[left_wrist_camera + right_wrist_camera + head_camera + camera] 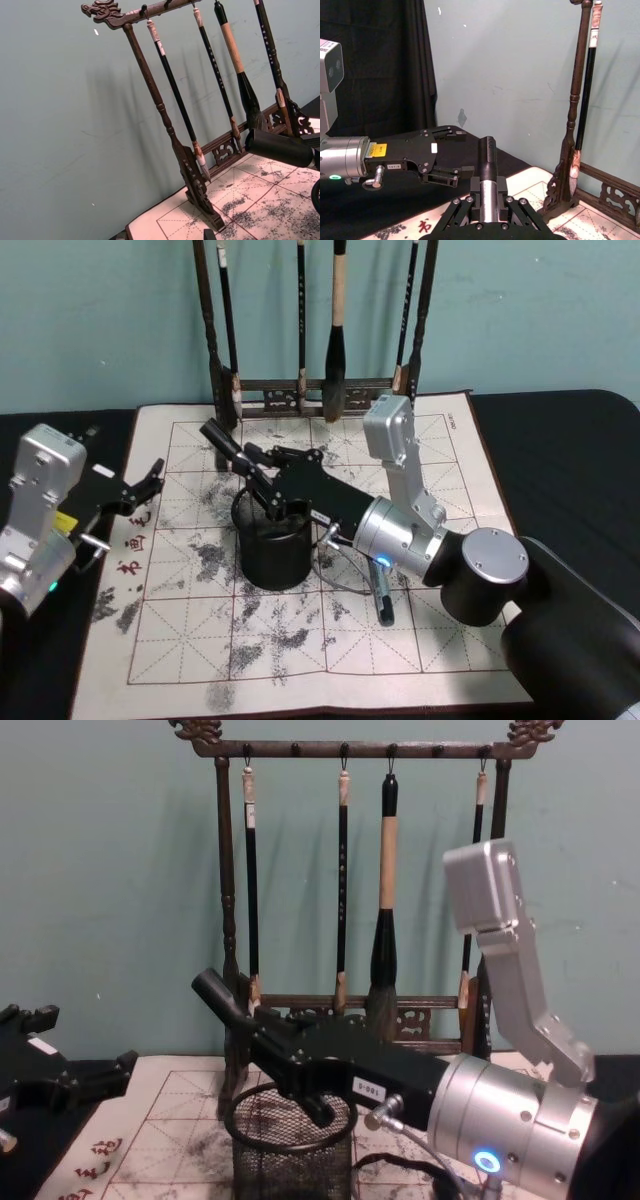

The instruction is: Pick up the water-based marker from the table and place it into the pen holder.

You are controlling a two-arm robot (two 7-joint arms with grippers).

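The water-based marker (232, 450), a thick black barrel, is tilted with its upper end toward the rack. My right gripper (262, 480) is shut on it just above the rim of the pen holder (272, 560), a black mesh cup on the table's white mat (430, 650). From the chest view the marker (222, 998) slants up to the left over the pen holder (290, 1160). The right wrist view shows the marker (488, 165) clamped between the fingers. My left gripper (140, 492) hangs open and empty at the mat's left edge.
The tall wooden brush rack (320, 395) with hanging brushes stands along the mat's far edge, close behind the holder. A dark pen-like object (384, 598) lies on the mat beneath my right forearm. The front of the mat is bare, ink-stained felt.
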